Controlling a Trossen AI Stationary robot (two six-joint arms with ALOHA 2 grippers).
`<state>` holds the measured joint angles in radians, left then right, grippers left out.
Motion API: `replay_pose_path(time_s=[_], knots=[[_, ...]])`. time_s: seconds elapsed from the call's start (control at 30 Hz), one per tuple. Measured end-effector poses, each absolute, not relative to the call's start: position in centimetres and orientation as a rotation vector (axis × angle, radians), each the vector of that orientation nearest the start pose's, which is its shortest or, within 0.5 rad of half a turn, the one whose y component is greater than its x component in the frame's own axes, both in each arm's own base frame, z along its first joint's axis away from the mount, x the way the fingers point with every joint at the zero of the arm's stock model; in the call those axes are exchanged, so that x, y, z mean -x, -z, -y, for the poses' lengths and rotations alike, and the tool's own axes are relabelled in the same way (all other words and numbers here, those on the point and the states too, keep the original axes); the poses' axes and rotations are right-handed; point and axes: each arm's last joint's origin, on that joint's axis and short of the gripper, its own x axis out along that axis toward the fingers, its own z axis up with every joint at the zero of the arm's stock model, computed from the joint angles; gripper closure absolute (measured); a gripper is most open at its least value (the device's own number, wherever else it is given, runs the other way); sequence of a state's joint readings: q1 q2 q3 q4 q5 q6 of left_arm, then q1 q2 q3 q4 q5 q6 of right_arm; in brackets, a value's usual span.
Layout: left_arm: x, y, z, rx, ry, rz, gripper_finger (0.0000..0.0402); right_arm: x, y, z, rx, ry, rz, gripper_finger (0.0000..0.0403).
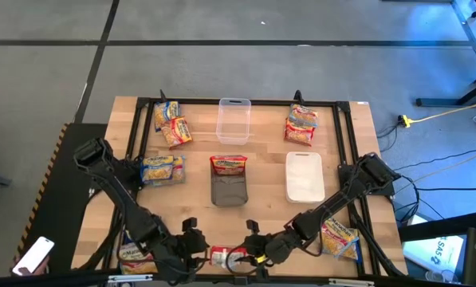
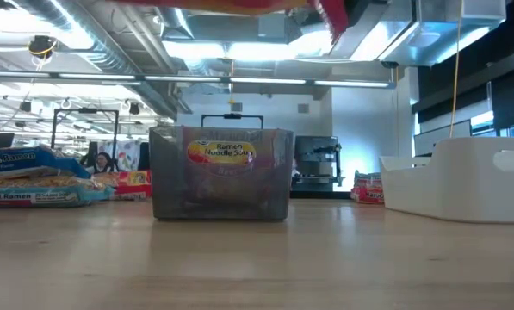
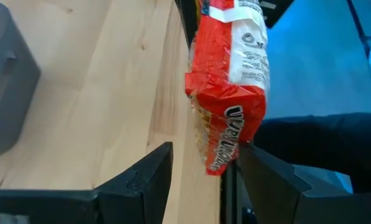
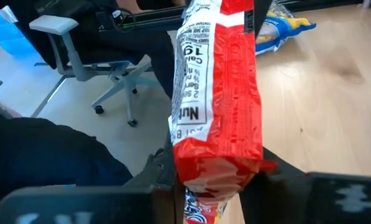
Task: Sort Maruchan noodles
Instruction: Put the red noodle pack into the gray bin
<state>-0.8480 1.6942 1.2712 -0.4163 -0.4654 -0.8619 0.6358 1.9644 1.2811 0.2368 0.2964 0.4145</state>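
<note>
Bare table (image 1: 261, 215) runs between the grey bin (image 1: 229, 190) and the near edge, where both grippers meet over a red packet (image 1: 222, 256), blocking that strip. The lane between grey bin and white bin (image 1: 304, 177) is open, as is the one between grey bin and the blue packets (image 1: 162, 169). The clear bin (image 1: 233, 119) stands behind the grey one with a narrow gap, perhaps passable. Packets (image 1: 340, 238) crowd the right near corner.

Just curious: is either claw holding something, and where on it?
The right gripper pinches a red noodle packet by one short end; the left gripper stands open around the other.
</note>
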Motion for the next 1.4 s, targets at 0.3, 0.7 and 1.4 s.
replay_pose_path(time_s=[0.3,0.7,1.4], knots=[[-23.3,-27.2,26.2,0.295,0.049,-0.689,0.022,-36.0,-20.1,-24.6,-0.213,-0.22,-0.432,0.032],[-24.0,-24.5,27.5,0.237,-0.018,-0.672,0.022,-36.4,-21.1,-24.8,-0.189,-0.232,-0.318,0.032],[-24.7,-24.2,26.7,0.141,-0.003,-0.71,0.0302,-36.4,-22.9,-22.6,-0.24,-0.272,-0.397,0.025]])
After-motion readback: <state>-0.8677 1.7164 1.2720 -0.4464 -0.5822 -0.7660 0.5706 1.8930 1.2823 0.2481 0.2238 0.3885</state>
